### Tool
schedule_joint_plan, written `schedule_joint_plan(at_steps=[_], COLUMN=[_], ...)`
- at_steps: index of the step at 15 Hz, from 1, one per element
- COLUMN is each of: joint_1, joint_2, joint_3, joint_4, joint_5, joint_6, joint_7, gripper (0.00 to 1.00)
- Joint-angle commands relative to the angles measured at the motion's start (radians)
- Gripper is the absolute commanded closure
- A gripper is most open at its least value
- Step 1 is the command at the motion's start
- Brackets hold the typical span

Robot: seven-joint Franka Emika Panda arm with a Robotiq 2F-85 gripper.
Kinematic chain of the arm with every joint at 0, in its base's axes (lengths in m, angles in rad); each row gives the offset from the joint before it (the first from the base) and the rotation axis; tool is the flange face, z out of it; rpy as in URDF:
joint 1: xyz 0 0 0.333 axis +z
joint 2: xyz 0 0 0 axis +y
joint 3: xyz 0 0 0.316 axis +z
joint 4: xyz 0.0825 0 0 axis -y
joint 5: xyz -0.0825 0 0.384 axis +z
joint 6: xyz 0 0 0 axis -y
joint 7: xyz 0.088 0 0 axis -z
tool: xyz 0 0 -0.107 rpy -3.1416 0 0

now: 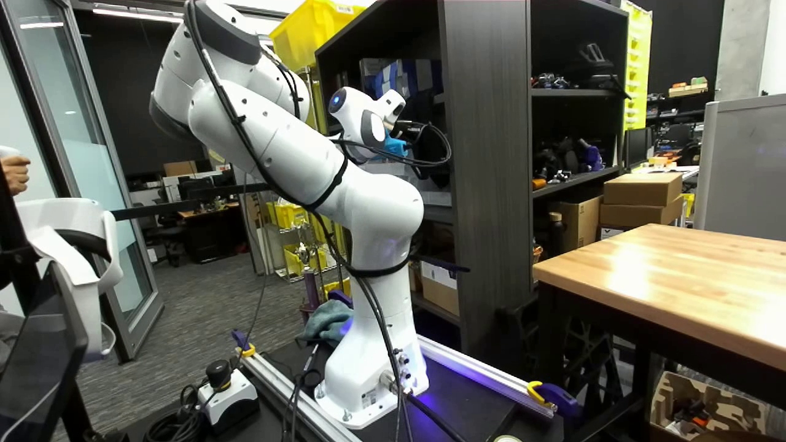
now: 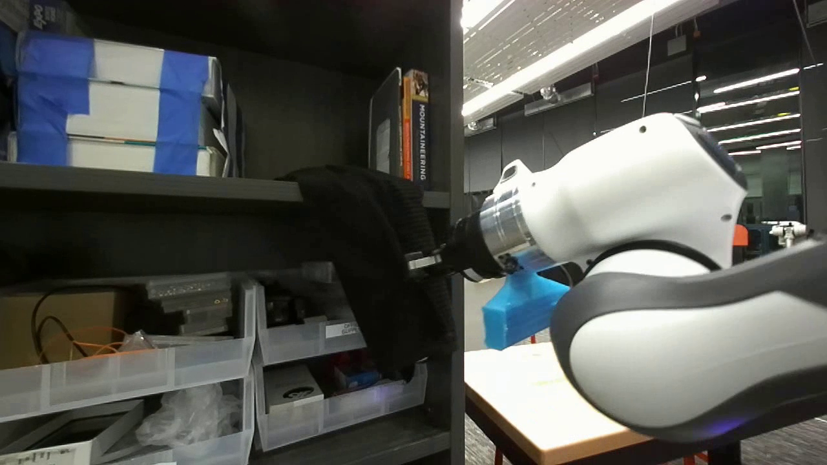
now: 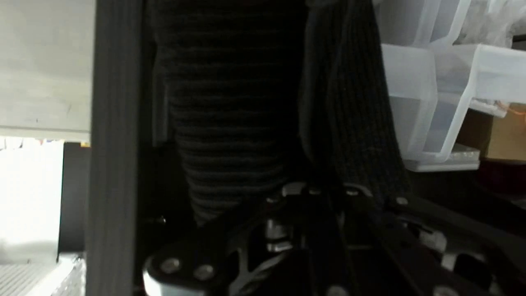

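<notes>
1. Three blue-taped flat boxes [image 2: 123, 106] are stacked on the upper shelf [image 2: 129, 187]; clear bins [image 2: 129, 374] sit on the level below.
2. Next comes the black knit cloth [image 2: 381, 278], draped over that shelf's front edge. Its long axis runs downward, and the lower end hangs before the bins.
3. Upright books [image 2: 420, 129] stand above it, beside the side panel [image 2: 457, 258].
4. Partway down the hanging length, at the cloth's right-hand edge, the jaws point in roughly crosswise to that long axis. They look closed, fingertips [image 2: 423, 261] touching the knit; the wrist view suggests a fold pinched between them, though darkness hides the exact hold.
5. The only white arm [image 2: 601, 174] at the cloth reaches from the right, so the cloth lies straight ahead of the jaws.
6. A blue mount [image 2: 523, 313] hangs under the wrist, with a wooden surface [image 2: 530, 394] beyond.
</notes>
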Motion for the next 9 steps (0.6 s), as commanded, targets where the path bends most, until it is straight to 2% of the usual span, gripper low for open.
schedule_joint_plan(at_steps=[1,2,3,5,9], joint_1=[0.241,0.231,0.266,0.287,0.286], joint_2=[0.018,0.021,0.007,-0.008,-0.026], joint_3=[-0.264,-0.291,-0.345,-0.419,-0.518], joint_4=[-0.085,-0.047,-0.058,-0.056,-0.050], joint_5=[-0.007,0.020,0.024,0.026,0.026], joint_6=[-0.154,-0.218,-0.269,-0.358,-0.478], joint_7=[-0.121,-0.166,-0.190,-0.231,-0.277], gripper=[0.99,0.99,0.99,0.99,0.99])
